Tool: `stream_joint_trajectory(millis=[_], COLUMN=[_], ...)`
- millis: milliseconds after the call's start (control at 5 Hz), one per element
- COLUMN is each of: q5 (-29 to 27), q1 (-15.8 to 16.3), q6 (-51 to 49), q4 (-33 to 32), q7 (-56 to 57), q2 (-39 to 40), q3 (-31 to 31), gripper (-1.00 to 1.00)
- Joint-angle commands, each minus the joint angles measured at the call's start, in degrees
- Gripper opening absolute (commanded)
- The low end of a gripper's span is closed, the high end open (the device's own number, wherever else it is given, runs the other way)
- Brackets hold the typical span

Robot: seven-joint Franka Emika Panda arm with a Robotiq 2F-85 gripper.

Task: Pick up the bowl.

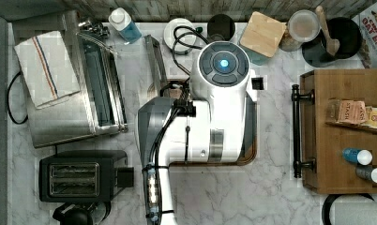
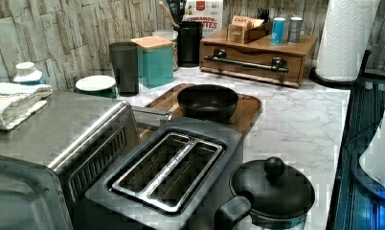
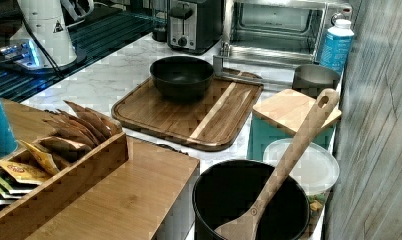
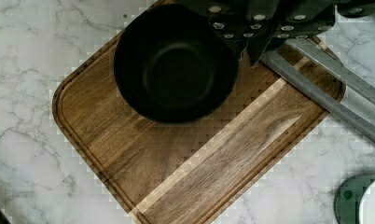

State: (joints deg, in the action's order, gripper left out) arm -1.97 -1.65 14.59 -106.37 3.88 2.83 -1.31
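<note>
We see the bowl [image 2: 208, 101] sitting upright and empty on a wooden cutting board [image 3: 189, 117], which lies flat on the marble tabletop [image 2: 296, 120]. In the right view the bowl rests on the far-left part of the board, near the board's edge, with a toaster oven [image 3: 284, 27] and a black toaster [image 3: 194, 22] behind it. In the left view the same bowl stands on the board beyond the toaster [image 2: 169, 172], with a wooden drawer box [image 2: 255, 55] farther back. In the wrist view the bowl [image 4: 176, 63] lies below the camera, and dark parts of the tool [image 4: 258, 25] overlap its rim in the picture; the tool is almost closed, and it does not touch the bowl. In the top view the white arm [image 1: 219, 108] covers the board's middle.
</note>
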Motion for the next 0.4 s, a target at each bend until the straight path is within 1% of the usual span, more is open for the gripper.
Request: stream_joint_trajectory(millis=[200, 400], q5=[-0.4, -3.2], q1=[0.0, -1.3], q6=[0.0, 3.1], q4=[-0.5, -6.0], q7=[0.0, 1.9], q2=[0.1, -2.0], q3=[-0.2, 0.8], gripper=[-1.00, -1.00])
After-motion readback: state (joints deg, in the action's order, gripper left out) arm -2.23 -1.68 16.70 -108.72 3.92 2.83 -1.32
